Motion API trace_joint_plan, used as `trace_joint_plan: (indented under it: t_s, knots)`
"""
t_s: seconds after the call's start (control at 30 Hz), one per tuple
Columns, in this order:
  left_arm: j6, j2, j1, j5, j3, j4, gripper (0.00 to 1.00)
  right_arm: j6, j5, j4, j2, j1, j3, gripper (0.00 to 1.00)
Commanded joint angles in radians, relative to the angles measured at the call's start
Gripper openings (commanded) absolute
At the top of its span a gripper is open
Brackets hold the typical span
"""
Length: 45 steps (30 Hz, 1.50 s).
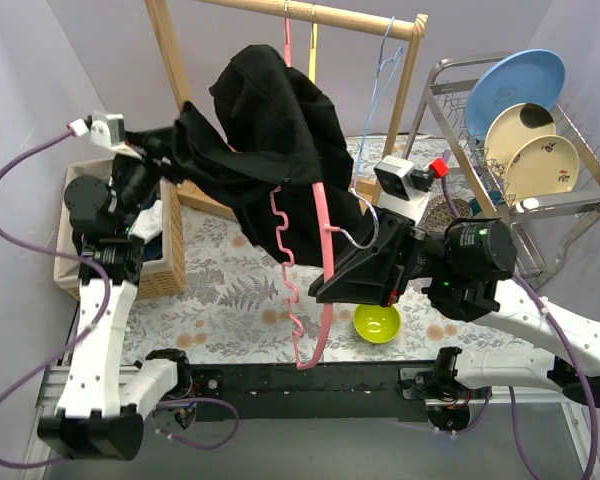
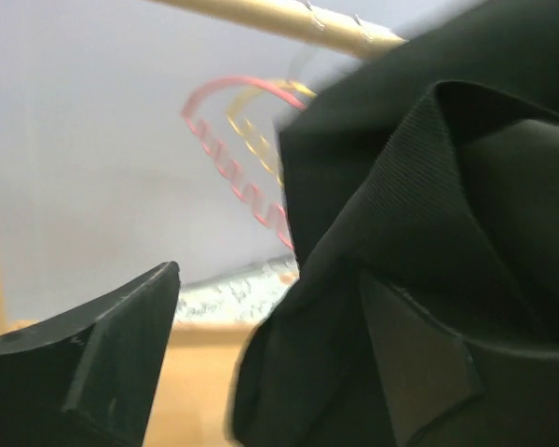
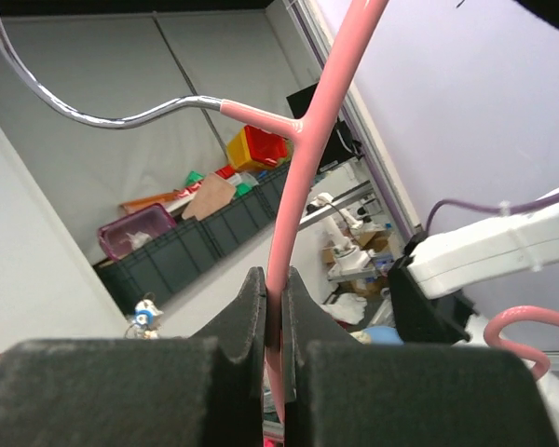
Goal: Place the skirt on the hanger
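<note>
from my seat the skirt (image 1: 270,130) is up in the air in front of the wooden rack (image 1: 330,15), a black bunch sagging from the left gripper (image 1: 160,142) across to the pink hanger (image 1: 326,260). the hanger is off the rail, tilted and nearly upright, and part of the cloth lies over its upper end.

the right gripper (image 3: 277,298) is clamped hard on the hanger's thin pink rod, both pads flat against it with no gap. on the left wrist view the jaws stand well apart: the cloth is heaped against one finger (image 2: 410,363), the other finger (image 2: 102,363) touches nothing, so i read that hand as spread and carrying the fabric hooked over one finger, not pinched.

my judgement on handling: the skirt is soft, light and limp, with a ribbed weave that should give the pads some bite. it will fold and slide wherever it is unsupported. i'd take it at the waistband edge, though i can't make out which fold that is. the hanger is stiff but slim and smooth, so it could twist in the grip if the cloth drags on it
</note>
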Motion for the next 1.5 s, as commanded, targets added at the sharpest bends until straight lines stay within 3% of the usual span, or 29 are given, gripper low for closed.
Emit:
trace_joint_plan:
  t_s: [0.0,0.23,0.43,0.57,0.63,0.77,1.03,1.2,1.47]
  knots:
    - [0.116,-0.213,0.001,0.243,-0.047,-0.216,0.82,-0.197,0.037,-0.077,-0.044,-0.001,0.096,0.01]
    - [0.389,-0.338,0.001,0.378,0.045,-0.604,0.97,-0.378,0.162,-0.422,-0.041,-0.006,0.232,0.01]
    - [0.395,-0.321,0.001,0.617,0.223,-0.732,0.98,-0.425,0.176,-0.564,-0.053,-0.007,0.263,0.01]
    - [0.253,-0.306,0.001,0.781,0.243,-0.559,0.98,-0.390,0.141,-0.537,-0.037,-0.006,0.253,0.01]
    - [0.132,-0.303,0.001,0.809,0.214,-0.380,0.98,-0.368,0.122,-0.494,-0.026,-0.006,0.236,0.01]
    - [0.067,-0.245,0.001,0.857,0.203,-0.292,0.98,-0.353,0.125,-0.441,-0.003,-0.007,0.225,0.01]
    - [0.000,-0.220,0.001,0.785,0.128,-0.113,0.98,-0.331,0.143,-0.363,0.075,-0.009,0.246,0.01]
    - [0.009,-0.205,0.001,0.671,0.114,-0.067,0.98,-0.311,0.122,-0.317,0.128,-0.009,0.257,0.01]
    - [-0.022,-0.146,0.001,0.647,0.119,0.010,0.98,-0.282,0.116,-0.253,0.155,-0.012,0.220,0.01]
